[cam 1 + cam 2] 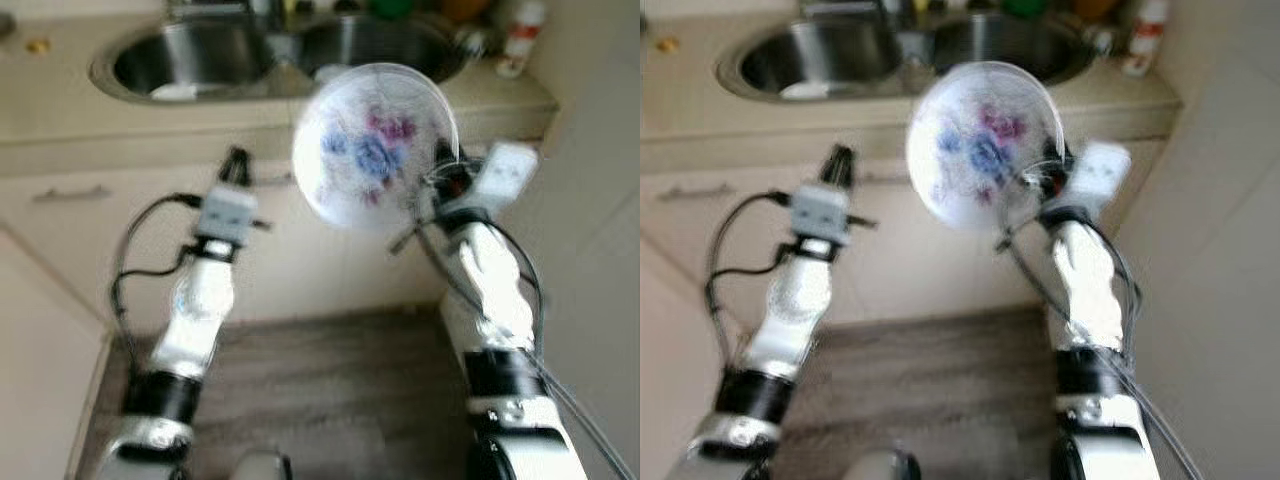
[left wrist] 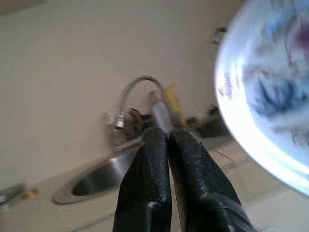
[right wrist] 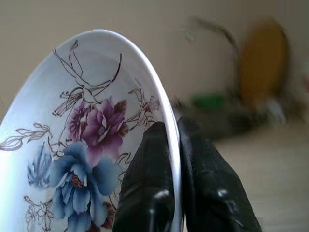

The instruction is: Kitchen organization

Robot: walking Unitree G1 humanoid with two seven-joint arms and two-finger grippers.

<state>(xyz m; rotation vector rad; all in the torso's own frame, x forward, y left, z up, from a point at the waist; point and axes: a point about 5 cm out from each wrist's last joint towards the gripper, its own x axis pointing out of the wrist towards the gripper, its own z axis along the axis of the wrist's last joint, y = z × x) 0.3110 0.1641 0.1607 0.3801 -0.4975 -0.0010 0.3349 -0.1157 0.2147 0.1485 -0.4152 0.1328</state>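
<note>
A white plate (image 1: 375, 145) painted with blue and purple flowers is held up on edge in front of the counter, below the sink's right basin. My right gripper (image 3: 173, 140) is shut on the plate's (image 3: 87, 140) rim, one finger on each face. My left gripper (image 2: 166, 137) is raised to the left of the plate with its black fingers pressed together and nothing between them. In the left eye view the left gripper (image 1: 236, 162) sits level with the cabinet front. The plate's edge (image 2: 251, 96) fills one side of the left wrist view.
A steel double sink (image 1: 200, 60) with a curved tap (image 2: 137, 92) is set in the beige counter (image 1: 60, 100) ahead. Bottles (image 1: 522, 35) stand at the counter's right end. Cabinet fronts with a handle (image 1: 70, 193) lie below, and wood-look floor (image 1: 330, 390) is underfoot.
</note>
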